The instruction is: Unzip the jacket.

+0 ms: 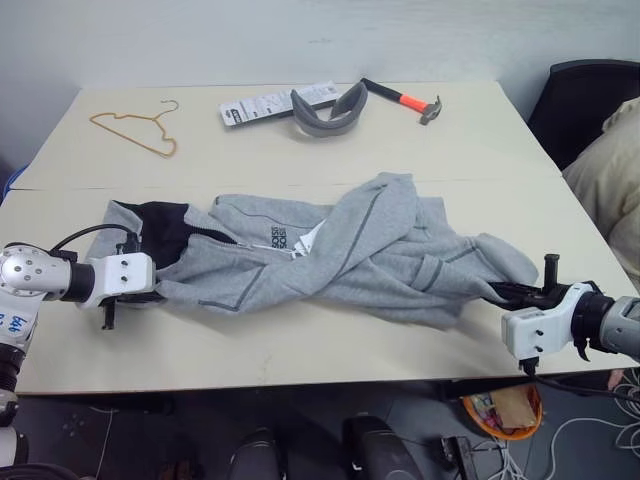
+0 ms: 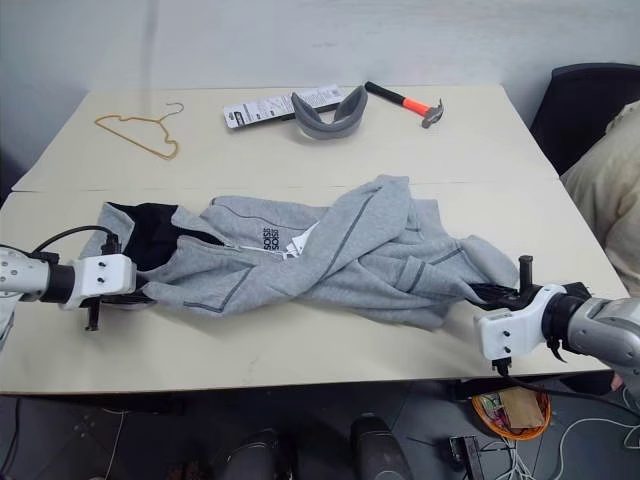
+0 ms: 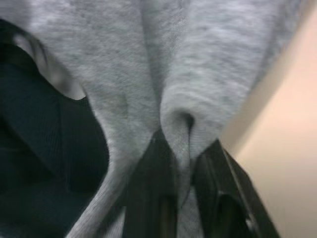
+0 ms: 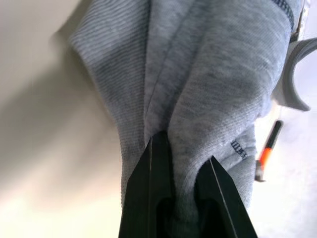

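The left pincer point(image 1: 150, 292) is clamped on the hood end of the jacket point(image 1: 330, 250), and the right pincer point(image 1: 512, 292) is clamped on the opposite end; so the head views show them, one at each side of the surface point(image 1: 300, 350). The jacket lies crumpled and twisted across the middle of the surface, its black hood lining point(image 1: 160, 225) turned up towards the robot's left and a white label point(image 1: 305, 240) showing near the middle of the cloth. At the far edge lie an orange wire hanger point(image 1: 140, 130), a flat printed package point(image 1: 275, 102), a small grey curved band point(image 1: 328, 110) just beside that package, and a hammer point(image 1: 405, 100) with an orange and black handle. A dark chair point(image 1: 585, 105) stands past the surface on the robot's right, and part of a person in a beige garment point(image 1: 610, 185) shows at that edge.

In the left wrist view the two black fingers point(image 3: 153, 188) pinch a fold of grey fleece between them, with the black lining point(image 3: 44, 129) to one side and bare surface to the other.

In the right wrist view the black fingers point(image 4: 158, 183) are likewise closed on a bunched fold of the jacket, a stitched seam point(image 4: 282, 7) running along the cloth beyond. The grey band point(image 4: 297, 74) and the hammer's orange handle point(image 4: 267, 148) show farther off.
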